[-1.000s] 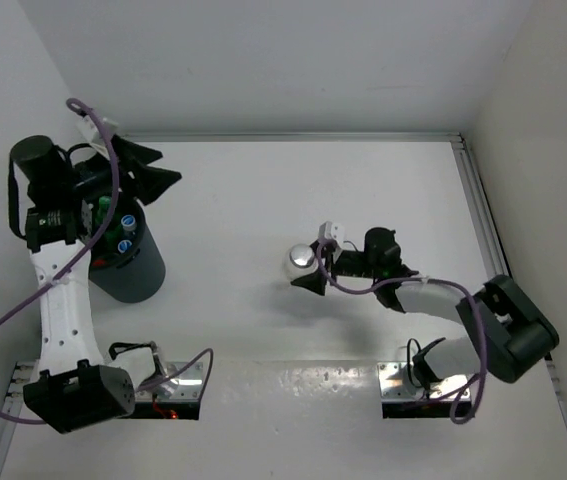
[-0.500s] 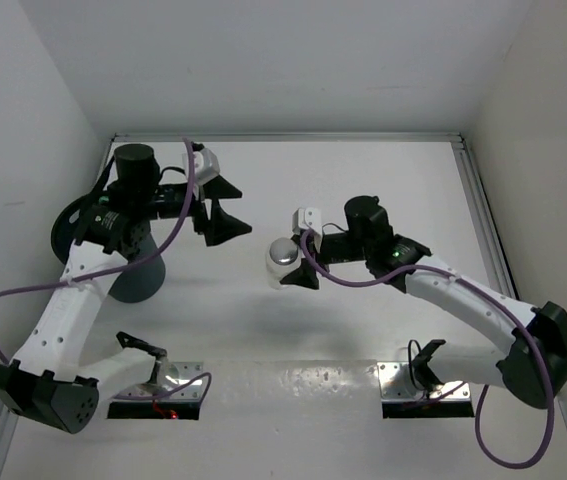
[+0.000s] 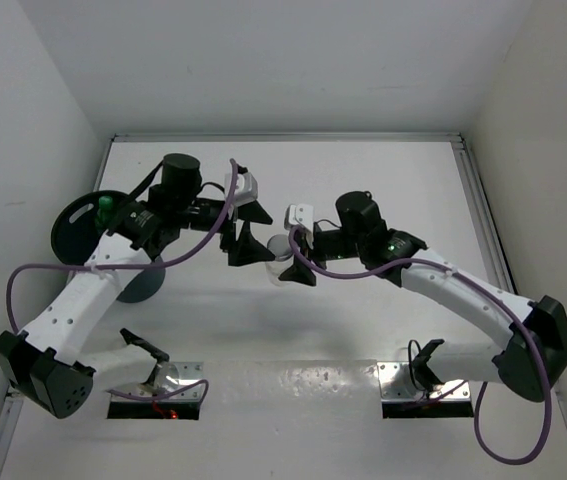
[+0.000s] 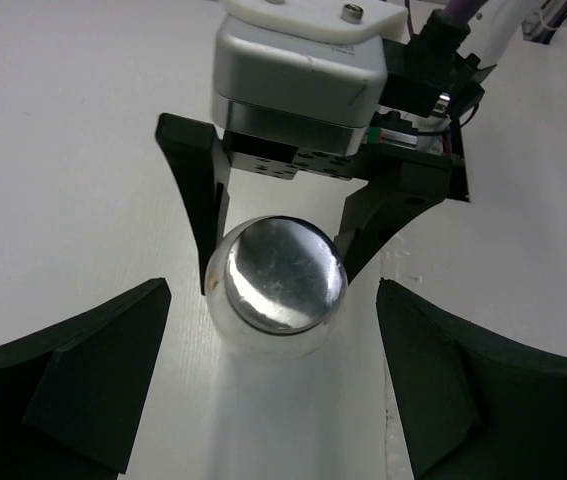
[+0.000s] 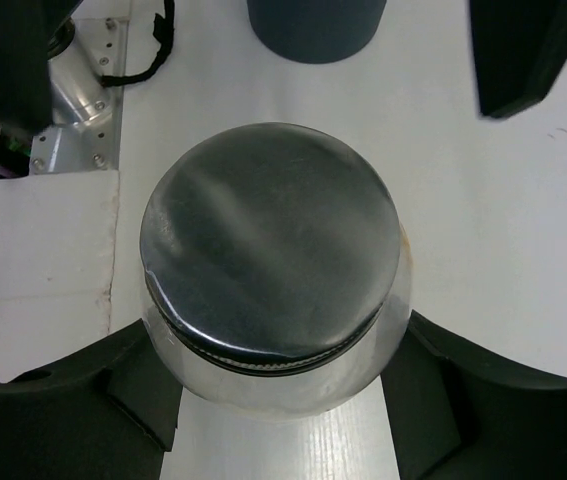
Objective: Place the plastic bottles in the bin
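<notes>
My right gripper (image 3: 296, 263) is shut on the plain clear bottle (image 3: 279, 256), which has a silver cap. In the right wrist view the bottle (image 5: 273, 270) fills the middle, gripped on both sides by the right gripper (image 5: 278, 345). My left gripper (image 3: 247, 233) is open and faces the bottle's cap end. In the left wrist view the cap (image 4: 278, 275) sits just beyond the tips of the open left gripper (image 4: 273, 300). The dark bin (image 3: 71, 228) stands at the left, with a green bottle (image 3: 106, 205) inside it. The red and blue bottles are not in view.
Two metal mounting plates (image 3: 403, 385) lie along the near edge. White walls close in the table on the left, back and right. Purple cables (image 3: 23, 285) hang from both arms. The bin's base shows in the right wrist view (image 5: 308, 25).
My left arm has swung from over the bin to the right, toward the bottle. My right arm has lifted the clear bottle a little.
</notes>
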Tool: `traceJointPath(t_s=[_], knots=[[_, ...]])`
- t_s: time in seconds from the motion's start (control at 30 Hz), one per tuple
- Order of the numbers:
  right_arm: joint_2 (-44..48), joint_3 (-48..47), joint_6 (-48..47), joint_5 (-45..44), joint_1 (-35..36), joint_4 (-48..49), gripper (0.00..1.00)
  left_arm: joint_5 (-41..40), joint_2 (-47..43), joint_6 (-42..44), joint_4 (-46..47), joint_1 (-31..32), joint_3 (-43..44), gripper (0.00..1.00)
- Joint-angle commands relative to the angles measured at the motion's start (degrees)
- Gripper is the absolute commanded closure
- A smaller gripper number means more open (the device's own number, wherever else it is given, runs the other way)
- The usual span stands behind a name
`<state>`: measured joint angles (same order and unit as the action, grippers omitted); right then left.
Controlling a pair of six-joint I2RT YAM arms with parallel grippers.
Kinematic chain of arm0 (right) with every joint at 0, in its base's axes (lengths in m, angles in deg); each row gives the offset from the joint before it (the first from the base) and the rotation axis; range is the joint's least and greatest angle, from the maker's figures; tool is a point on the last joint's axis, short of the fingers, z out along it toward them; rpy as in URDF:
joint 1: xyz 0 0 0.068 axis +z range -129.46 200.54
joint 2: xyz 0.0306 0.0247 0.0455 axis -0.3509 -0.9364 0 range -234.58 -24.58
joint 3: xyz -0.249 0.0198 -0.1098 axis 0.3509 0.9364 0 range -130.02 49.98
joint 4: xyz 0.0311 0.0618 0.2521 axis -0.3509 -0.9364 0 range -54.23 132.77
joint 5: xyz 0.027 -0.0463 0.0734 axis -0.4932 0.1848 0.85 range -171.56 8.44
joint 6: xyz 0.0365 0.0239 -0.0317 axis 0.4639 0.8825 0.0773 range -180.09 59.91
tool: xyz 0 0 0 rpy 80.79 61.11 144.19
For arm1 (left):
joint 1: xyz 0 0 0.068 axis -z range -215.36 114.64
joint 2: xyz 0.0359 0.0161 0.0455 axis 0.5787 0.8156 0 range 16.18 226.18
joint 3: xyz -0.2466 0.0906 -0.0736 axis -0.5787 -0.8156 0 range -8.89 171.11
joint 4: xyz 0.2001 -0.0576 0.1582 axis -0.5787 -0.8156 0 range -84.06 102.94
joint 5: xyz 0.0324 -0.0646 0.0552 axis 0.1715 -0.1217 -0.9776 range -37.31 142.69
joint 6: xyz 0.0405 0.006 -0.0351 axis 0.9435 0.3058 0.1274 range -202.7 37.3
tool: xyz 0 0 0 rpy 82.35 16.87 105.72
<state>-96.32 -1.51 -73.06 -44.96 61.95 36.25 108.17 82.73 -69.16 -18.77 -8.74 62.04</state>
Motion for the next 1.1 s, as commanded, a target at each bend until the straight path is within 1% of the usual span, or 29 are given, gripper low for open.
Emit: traceJointPath(t_s=[0.0,0.27,0.33,0.4,0.5,0.53,0.6,0.63,0.73,0.77,0.83,0.87,0.9,0.93,0.97,1.0,1.03,1.07], knots=[[-0.4,-3.4,1.1,0.1,0.4,2.0,1.00,0.9,-0.3,1.9,0.5,1.3,0.0,0.09],[-1.5,-5.6,3.0,0.9,0.3,3.4,1.00,-0.2,1.3,1.9,0.5,4.2,0.0,0.09],[-1.6,-5.8,3.0,1.0,0.7,3.5,1.00,-1.7,1.8,2.5,0.5,4.8,0.0,0.09],[-1.6,-5.9,3.1,1.2,0.6,3.4,1.00,-2.4,1.8,2.5,0.5,4.8,0.0,0.10],[-1.6,-6.2,3.2,1.3,0.9,3.3,1.00,-2.4,1.8,2.5,1.0,5.3,0.0,0.16],[-1.6,-6.1,3.2,1.3,0.9,3.1,1.00,-2.4,1.8,2.5,1.0,5.3,0.0,0.24],[-1.5,-6.1,3.4,1.5,1.0,3.4,1.00,-2.4,1.8,1.9,1.0,5.3,0.0,0.34],[-1.6,-6.2,3.5,1.3,1.0,3.3,1.00,-2.4,1.8,1.9,1.0,5.3,-0.6,0.46],[-1.5,-6.5,3.8,1.4,1.0,3.5,1.00,-2.4,1.8,1.9,1.6,5.3,-1.1,0.62],[-1.3,-6.7,3.9,1.2,0.9,3.9,1.00,-2.4,1.8,1.9,1.6,5.3,-1.2,0.75],[-1.2,-6.7,4.7,1.2,1.0,4.1,1.00,-3.1,1.3,1.9,1.6,5.3,-1.2,0.85],[-1.2,-6.6,4.9,1.2,1.0,4.3,0.96,-3.8,1.3,1.9,1.6,5.3,-1.2,0.95],[-1.1,-6.8,5.1,1.1,0.9,4.5,0.81,-3.8,1.3,1.9,1.6,5.3,-1.2,0.99],[-0.9,-6.7,5.5,0.5,0.8,4.5,0.57,-4.3,1.3,1.9,1.6,4.4,-1.2,1.00],[-0.8,-6.7,6.2,-1.0,0.5,4.5,0.15,-4.3,1.3,0.6,1.6,2.5,-0.3,1.00],[-0.8,-6.9,6.6,-1.0,0.5,4.3,0.00,-4.3,1.3,-0.2,1.6,1.4,0.4,1.00],[-0.1,-6.7,7.2,-2.2,-0.3,4.3,0.00,-4.3,1.3,-1.0,1.6,-0.1,1.4,1.00],[0.2,-6.6,8.8,-2.7,-0.8,4.3,0.00,-3.7,1.3,-2.0,0.9,-2.9,3.6,1.00]])
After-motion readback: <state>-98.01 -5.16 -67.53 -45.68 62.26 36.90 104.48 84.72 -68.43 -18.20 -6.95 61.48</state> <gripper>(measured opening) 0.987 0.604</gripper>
